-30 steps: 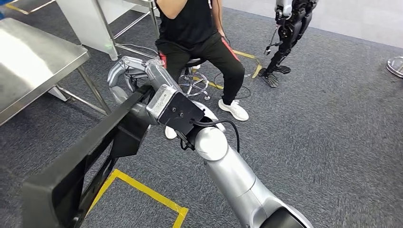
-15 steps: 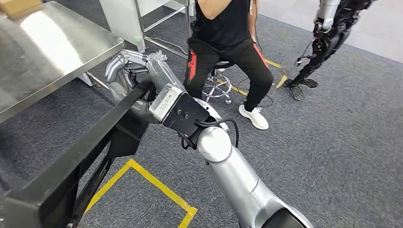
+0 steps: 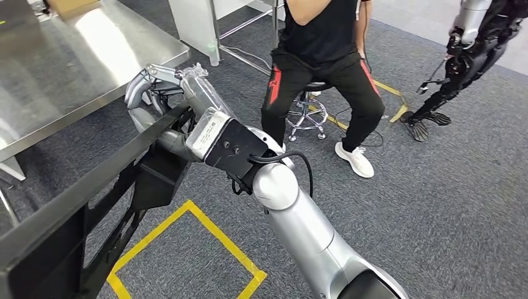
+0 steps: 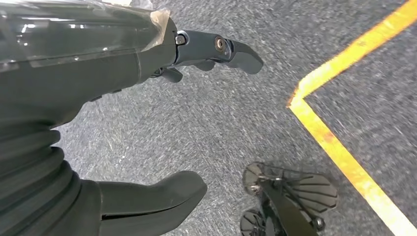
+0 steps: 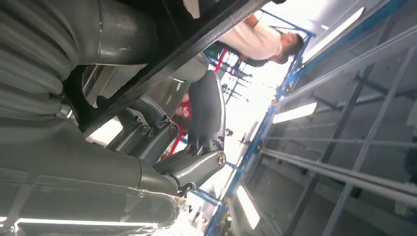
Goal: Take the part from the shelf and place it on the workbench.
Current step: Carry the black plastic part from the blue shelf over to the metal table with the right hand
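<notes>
While its silver right arm reaches forward and to the left across the head view, the robot's right hand (image 3: 155,93) curls its fingers around the far end of a long black metal frame part (image 3: 93,193), clamped on it. This part runs diagonally from the hand back toward the lower left corner of that view, carried in the air above the dark grey carpet (image 3: 436,187) and a yellow tape outline on the floor (image 3: 199,243). From the right wrist camera, grey fingers (image 5: 196,128) wrap against a dark bar of the same part (image 5: 196,34).

A shiny stainless steel workbench (image 3: 75,68) stands at the upper left of the head view, its near edge just beside the gripping hand (the part is not resting on it).

From the left wrist camera, the left hand (image 4: 162,128) hangs over the carpet, dark fingers (image 4: 216,49) and thick grey thumb (image 4: 157,196) spread apart with nothing between them.

Beyond the arm, a person in a black top and black trousers with red side stripes (image 3: 324,68) sits on a wheeled stool (image 3: 308,112), white shoes on the carpet. Farther right, at the upper corner of the head view, stands another dark humanoid robot (image 3: 467,56).
</notes>
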